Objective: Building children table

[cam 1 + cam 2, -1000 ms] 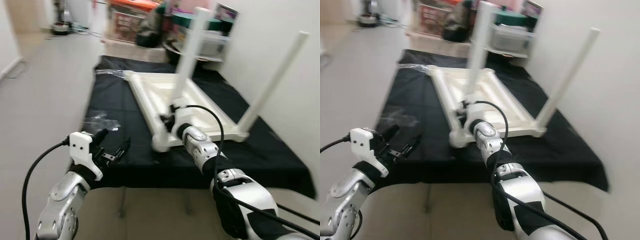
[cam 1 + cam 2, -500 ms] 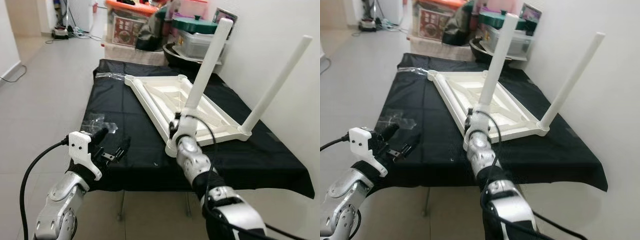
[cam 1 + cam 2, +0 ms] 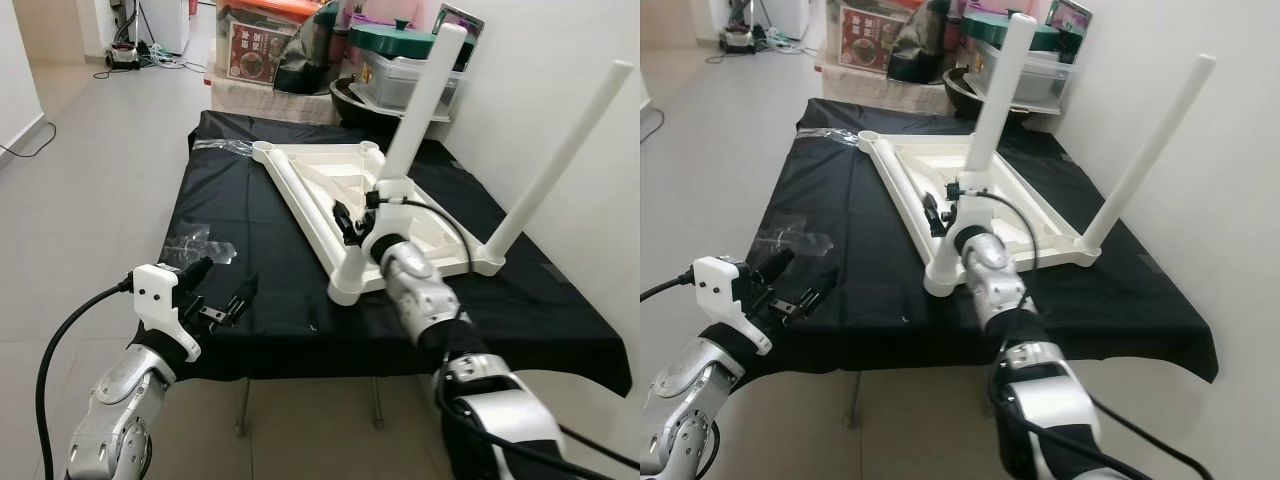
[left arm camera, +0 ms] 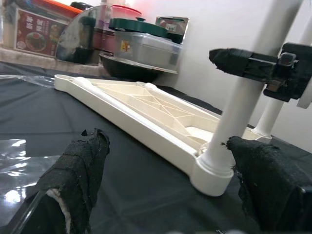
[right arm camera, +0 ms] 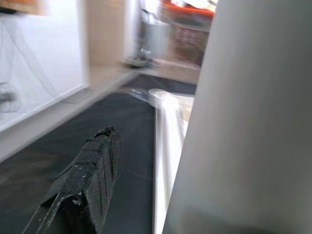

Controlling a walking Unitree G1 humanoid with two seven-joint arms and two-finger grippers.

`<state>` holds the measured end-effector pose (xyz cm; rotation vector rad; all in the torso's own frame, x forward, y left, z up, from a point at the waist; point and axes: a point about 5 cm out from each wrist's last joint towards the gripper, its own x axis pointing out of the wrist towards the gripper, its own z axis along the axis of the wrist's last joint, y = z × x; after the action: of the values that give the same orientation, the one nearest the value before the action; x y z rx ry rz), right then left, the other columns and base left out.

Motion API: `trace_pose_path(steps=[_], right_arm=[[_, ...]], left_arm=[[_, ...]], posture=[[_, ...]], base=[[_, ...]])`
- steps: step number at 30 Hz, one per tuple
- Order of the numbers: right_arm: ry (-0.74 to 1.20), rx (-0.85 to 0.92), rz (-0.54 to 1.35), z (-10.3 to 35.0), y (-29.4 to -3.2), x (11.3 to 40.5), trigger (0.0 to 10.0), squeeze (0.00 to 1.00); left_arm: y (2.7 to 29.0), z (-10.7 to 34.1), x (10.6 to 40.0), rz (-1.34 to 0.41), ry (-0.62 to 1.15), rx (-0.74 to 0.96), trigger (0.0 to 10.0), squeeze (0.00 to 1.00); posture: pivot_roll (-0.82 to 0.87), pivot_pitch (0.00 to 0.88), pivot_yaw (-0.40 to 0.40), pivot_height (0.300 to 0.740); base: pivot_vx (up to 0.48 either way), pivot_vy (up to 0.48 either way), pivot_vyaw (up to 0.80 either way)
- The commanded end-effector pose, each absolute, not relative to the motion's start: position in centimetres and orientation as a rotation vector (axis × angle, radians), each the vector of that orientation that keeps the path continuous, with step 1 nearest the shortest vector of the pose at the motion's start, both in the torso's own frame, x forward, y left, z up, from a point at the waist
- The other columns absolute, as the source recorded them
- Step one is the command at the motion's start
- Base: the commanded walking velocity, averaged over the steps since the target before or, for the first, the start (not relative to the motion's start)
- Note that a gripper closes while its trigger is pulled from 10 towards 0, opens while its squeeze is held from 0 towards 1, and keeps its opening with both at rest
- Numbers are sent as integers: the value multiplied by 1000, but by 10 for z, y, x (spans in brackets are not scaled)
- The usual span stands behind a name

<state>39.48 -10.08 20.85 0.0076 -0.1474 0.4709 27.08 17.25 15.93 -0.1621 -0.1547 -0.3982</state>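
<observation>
The right gripper [image 3: 352, 222] seems open at the near table leg [image 3: 420, 95]; the left gripper [image 3: 222, 297] hovers spread, touching nothing.

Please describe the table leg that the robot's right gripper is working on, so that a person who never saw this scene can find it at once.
On the black cloth lies a white tabletop, upside down, with two white legs standing up from it. The leg in question rises from the near corner on the robot's side, and the right gripper is partway up it. The other leg stands by the wall with no gripper at it.
</observation>
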Motion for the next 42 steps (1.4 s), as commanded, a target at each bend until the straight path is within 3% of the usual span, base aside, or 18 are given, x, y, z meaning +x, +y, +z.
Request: trace_pose_path(steps=[1, 3, 4, 5, 6, 11, 16, 19, 20, 22, 26, 27, 29, 30, 36, 37, 40, 42], right_arm=[[-168, -27, 625, 205, -84, 387, 6275, 0], [-161, -38, 688, 202, -79, 384, 6275, 0], [-131, -53, 741, 194, -73, 381, 3961, 0], [-111, -60, 764, 189, -70, 380, 3059, 0], [-62, -101, 782, 178, -65, 379, 0, 0], [145, -83, 654, 153, -65, 385, 0, 0], [207, -77, 550, 148, -73, 388, 0, 0], [338, 1, -319, 125, -151, 389, 0, 0], [338, 1, -319, 125, -151, 389, 0, 0], [343, 2, -514, 118, -166, 380, 0, 0], [309, 20, -486, 115, -144, 371, 0, 0], [305, 12, -417, 118, -132, 371, 2667, 0], [306, 5, -378, 119, -127, 372, 2667, 0], [318, 35, -303, 124, -120, 376, 10000, 0], [158, 82, -109, 150, -110, 386, 10000, 0], [54, 57, -32, 166, -113, 391, 10000, 1000], [20, 42, -7, 171, -115, 392, 10000, 1000], [31, 14, -24, 178, -130, 396, 10000, 1000]], left_arm=[[168, 158, 271, -422, -147, -177, 10000, 0], [167, 158, 272, -422, -148, -177, 10000, 0], [167, 158, 272, -419, -150, -178, 10000, 0], [166, 158, 273, -416, -151, -178, 10000, 0], [166, 157, 272, -414, -151, -178, 10000, 0], [167, 156, 270, -410, -151, -181, 10000, 0], [167, 156, 269, -410, -151, -183, 10000, 0], [166, 157, 268, -415, -154, -186, 10000, 0], [166, 157, 268, -415, -154, -186, 10000, 0], [165, 158, 267, -415, -156, -187, 10000, 0], [166, 158, 267, -415, -156, -186, 10000, 0], [166, 158, 267, -417, -154, -185, 10000, 0], [166, 159, 267, -418, -154, -185, 10000, 0], [166, 159, 268, -418, -154, -185, 10000, 0], [166, 158, 267, -416, -152, -176, 10000, 0], [168, 157, 265, -400, -146, -144, 10000, 0], [170, 156, 264, -390, -144, -127, 10000, 0], [173, 155, 255, -360, -144, -40, 10000, 0]], posture=[[173, 0, -204, 740], [173, 0, -205, 740], [186, 0, -216, 740], [186, 0, -216, 740], [197, 0, -224, 740], [201, 0, -229, 740], [195, 0, -226, 740], [189, 0, -226, 740], [189, 0, -226, 740], [189, 0, -224, 740], [185, 0, -217, 740], [175, 0, -207, 740], [175, 0, -207, 740], [171, 0, -205, 740], [174, 0, -210, 740], [176, 0, -214, 740], [176, 0, -214, 740], [181, 0, -221, 740]], base=[[0, 0, 0], [0, 0, 0], [0, 0, 0], [0, 0, 0], [0, 0, 0], [0, 0, 0], [0, 0, 0], [0, 0, 0], [0, 0, 0], [0, 0, 0], [0, 0, 0], [0, 0, 0], [0, 0, 0], [0, 0, 0], [0, 0, 0], [0, 0, 0], [0, 0, 0], [0, 0, 0]])
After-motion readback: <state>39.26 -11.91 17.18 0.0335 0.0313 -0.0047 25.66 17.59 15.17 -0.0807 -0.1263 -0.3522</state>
